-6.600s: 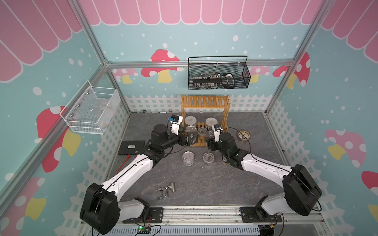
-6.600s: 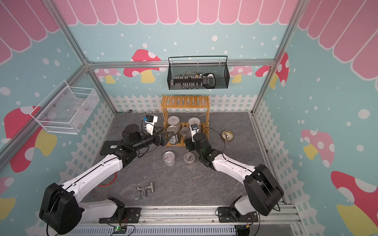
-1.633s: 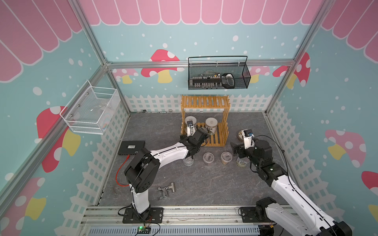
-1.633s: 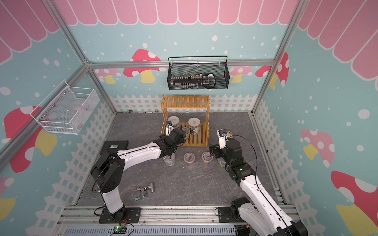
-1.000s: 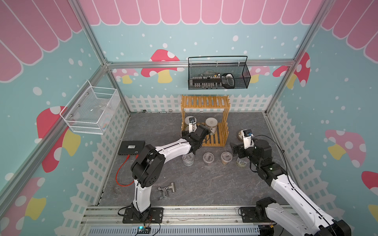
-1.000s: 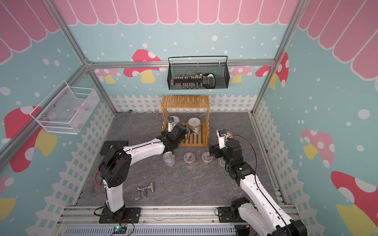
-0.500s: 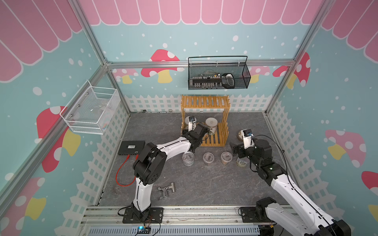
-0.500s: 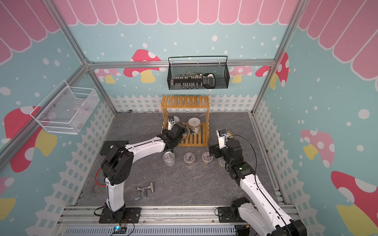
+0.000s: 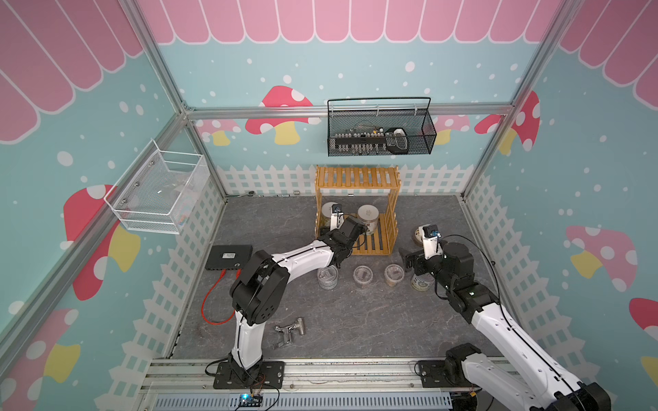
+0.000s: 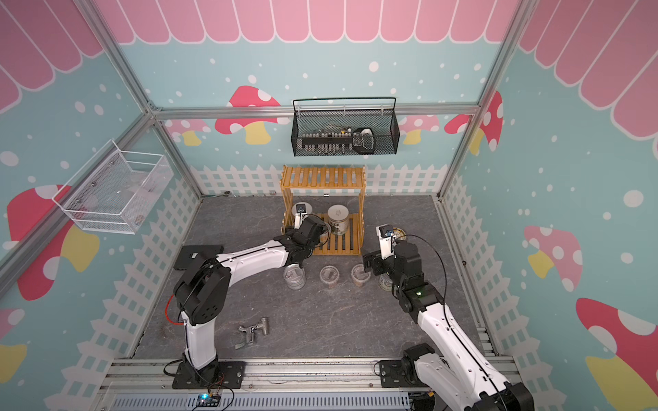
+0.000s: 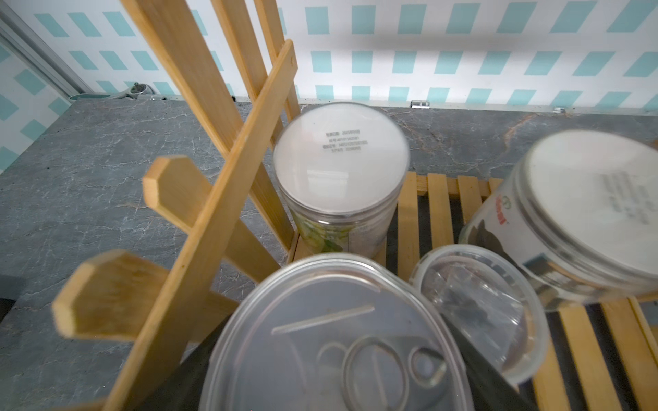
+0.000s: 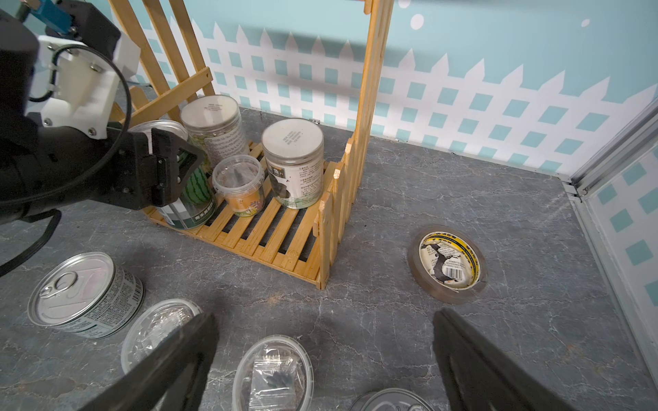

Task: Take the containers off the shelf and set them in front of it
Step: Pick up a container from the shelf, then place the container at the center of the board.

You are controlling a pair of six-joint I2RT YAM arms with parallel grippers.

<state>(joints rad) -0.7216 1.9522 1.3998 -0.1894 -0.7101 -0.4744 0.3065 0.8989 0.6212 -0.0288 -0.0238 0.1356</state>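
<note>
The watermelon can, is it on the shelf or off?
On: the watermelon can stands upright on the shelf, bottom tier, left gripper around it.

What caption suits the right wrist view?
Left hand grips the watermelon-label can on the bamboo shelf; right hand hangs open.

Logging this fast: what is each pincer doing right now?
Left pincer: closed on the watermelon-label can, which stands on the shelf.
Right pincer: open, holding nothing.

White arm links [image 9: 302,256], black joints [image 9: 258,284], black cables [image 12: 39,238].
</note>
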